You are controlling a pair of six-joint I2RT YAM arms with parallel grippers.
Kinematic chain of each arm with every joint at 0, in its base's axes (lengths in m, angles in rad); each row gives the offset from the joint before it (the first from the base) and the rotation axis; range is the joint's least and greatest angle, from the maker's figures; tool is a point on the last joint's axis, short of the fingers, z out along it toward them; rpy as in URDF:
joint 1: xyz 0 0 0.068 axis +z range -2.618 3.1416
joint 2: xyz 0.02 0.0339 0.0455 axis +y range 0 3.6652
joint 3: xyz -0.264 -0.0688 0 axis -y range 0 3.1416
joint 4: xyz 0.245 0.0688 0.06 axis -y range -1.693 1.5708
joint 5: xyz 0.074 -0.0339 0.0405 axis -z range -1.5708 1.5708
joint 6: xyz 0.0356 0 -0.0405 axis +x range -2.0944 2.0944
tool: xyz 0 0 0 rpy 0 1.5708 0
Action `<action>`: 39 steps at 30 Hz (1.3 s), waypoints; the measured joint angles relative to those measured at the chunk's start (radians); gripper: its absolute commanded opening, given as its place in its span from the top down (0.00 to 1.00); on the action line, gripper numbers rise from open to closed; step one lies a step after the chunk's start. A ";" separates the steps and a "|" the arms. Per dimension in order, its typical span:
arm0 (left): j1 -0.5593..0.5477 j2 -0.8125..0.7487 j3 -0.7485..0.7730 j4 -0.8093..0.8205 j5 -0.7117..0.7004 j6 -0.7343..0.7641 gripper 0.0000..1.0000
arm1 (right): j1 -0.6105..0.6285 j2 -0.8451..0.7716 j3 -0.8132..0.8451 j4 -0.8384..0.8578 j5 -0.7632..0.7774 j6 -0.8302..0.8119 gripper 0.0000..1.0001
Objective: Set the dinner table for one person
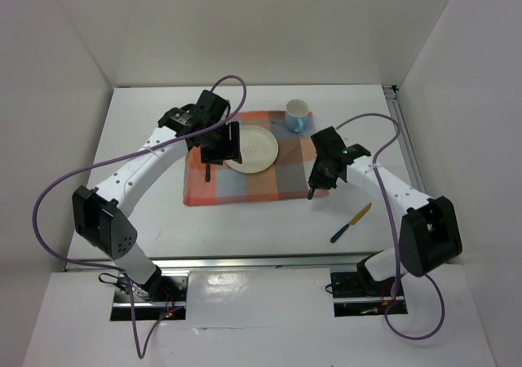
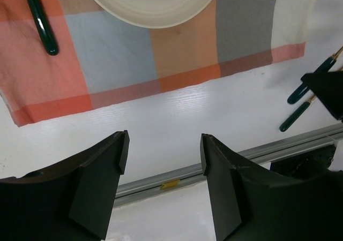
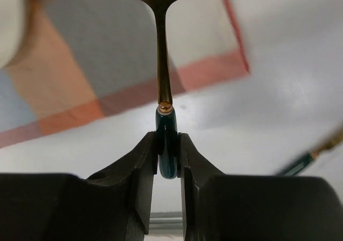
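On the white dinner table (image 1: 245, 228) lies a checked cloth (image 1: 245, 183) with a cream plate (image 1: 253, 148) on it. A blue cup (image 1: 298, 116) stands at the cloth's far right corner. My right gripper (image 3: 169, 144) is shut on the dark green handle of a gold spoon (image 3: 161, 64), held above the cloth's near right corner; in the top view this gripper (image 1: 316, 183) is over the cloth's right edge. My left gripper (image 2: 164, 144) is open and holds nothing, hovering left of the plate (image 2: 155, 2). A green-handled utensil (image 2: 40, 19) lies on the cloth beside the plate.
A knife (image 1: 351, 223) with a gold blade and dark handle lies on the table to the right, near the front. An aluminium rail (image 1: 261, 261) runs along the front edge, another along the right edge (image 1: 408, 139). White walls enclose the table.
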 measured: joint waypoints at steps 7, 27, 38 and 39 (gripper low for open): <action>0.000 -0.001 0.005 -0.011 -0.021 0.000 0.27 | 0.014 0.298 0.236 0.087 -0.069 -0.272 1.00; 0.000 -0.035 0.008 -0.035 -0.037 -0.003 0.27 | 0.021 0.549 0.379 0.135 -0.180 -0.378 0.45; 0.000 -0.035 0.013 -0.038 -0.037 0.001 0.27 | -0.150 -0.051 -0.010 0.073 -0.064 -0.157 0.22; 0.000 -0.035 0.015 -0.037 -0.036 0.002 0.27 | -0.168 -0.101 -0.053 0.039 -0.049 -0.126 0.20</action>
